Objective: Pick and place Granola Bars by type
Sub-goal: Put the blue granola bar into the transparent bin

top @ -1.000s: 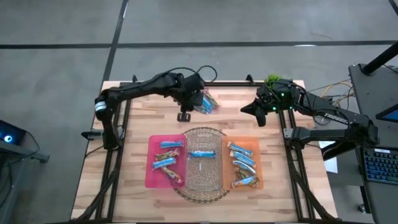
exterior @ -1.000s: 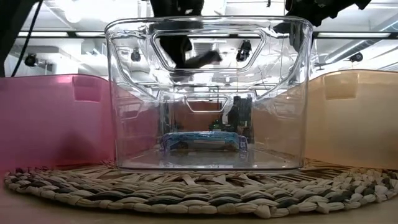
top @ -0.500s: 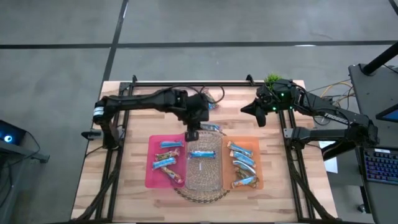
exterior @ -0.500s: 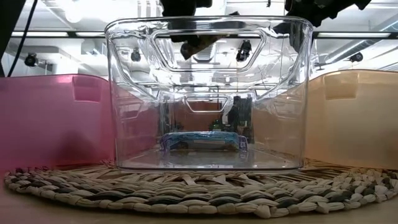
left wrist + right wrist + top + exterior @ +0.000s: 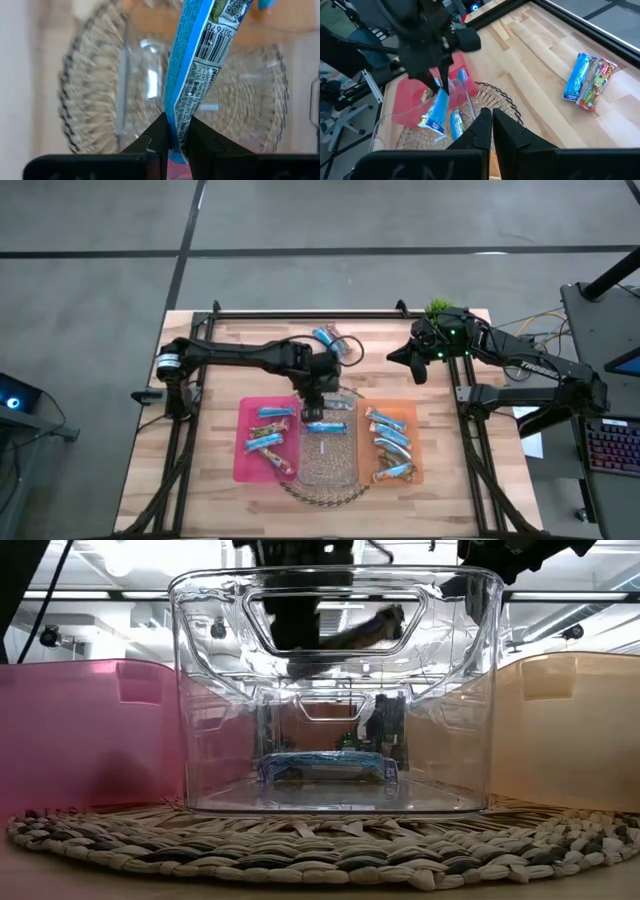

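L end effector (image 5: 175, 142) pinched tight on a blue granola bar (image 5: 197, 65), over the clear bin (image 5: 327, 442). R end effector (image 5: 490, 117) closed, empty, near the plant (image 5: 438, 307).

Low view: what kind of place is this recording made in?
Probably a robotics lab or workshop, not a home. The wooden table stands on a bare grey concrete floor, the low view shows ceiling strip lights behind the clear bin, and a keyboard sits beside the rig.

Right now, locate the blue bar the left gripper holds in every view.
High view: blue bar at centre, over the clear bin.
Low view: up high, behind the bin's handle opening.
Left wrist view: centre, pinched between the fingers.
Right wrist view: left of centre, hanging.
Shared landmark: woven mat.
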Action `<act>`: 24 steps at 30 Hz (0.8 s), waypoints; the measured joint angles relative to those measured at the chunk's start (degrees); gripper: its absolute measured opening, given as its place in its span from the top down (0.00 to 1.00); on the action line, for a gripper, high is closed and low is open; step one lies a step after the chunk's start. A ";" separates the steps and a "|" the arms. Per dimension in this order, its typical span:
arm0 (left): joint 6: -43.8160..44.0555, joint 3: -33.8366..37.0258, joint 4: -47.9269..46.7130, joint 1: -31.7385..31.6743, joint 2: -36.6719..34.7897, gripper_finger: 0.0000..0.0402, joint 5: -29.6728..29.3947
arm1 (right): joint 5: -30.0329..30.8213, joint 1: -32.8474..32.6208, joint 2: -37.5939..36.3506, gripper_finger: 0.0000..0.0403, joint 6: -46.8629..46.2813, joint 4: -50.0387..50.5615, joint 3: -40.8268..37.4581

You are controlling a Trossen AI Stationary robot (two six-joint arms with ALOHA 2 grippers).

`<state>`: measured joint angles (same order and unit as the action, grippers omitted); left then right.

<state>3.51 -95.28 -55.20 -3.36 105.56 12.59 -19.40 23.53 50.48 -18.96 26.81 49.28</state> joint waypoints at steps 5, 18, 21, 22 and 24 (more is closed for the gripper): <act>0.48 4.34 1.77 0.31 0.11 0.87 2.14 | 0.00 0.00 0.00 0.98 -0.09 0.00 0.00; 1.03 7.11 2.73 0.24 0.11 0.71 2.13 | 0.00 0.00 0.00 0.98 -0.09 -0.03 0.00; 0.97 6.56 2.81 0.24 0.11 0.71 2.13 | 0.00 0.00 0.00 0.98 -0.09 -0.05 0.00; 0.85 6.31 2.90 0.24 0.11 0.71 2.13 | 0.00 0.00 0.00 0.98 -0.09 -0.04 0.00; 0.47 5.78 2.97 0.24 0.11 0.72 2.13 | 0.00 0.00 0.00 0.98 -0.11 -0.04 0.00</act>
<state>3.98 -89.50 -52.23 -3.11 105.67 14.72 -19.40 23.53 50.48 -19.07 26.76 49.28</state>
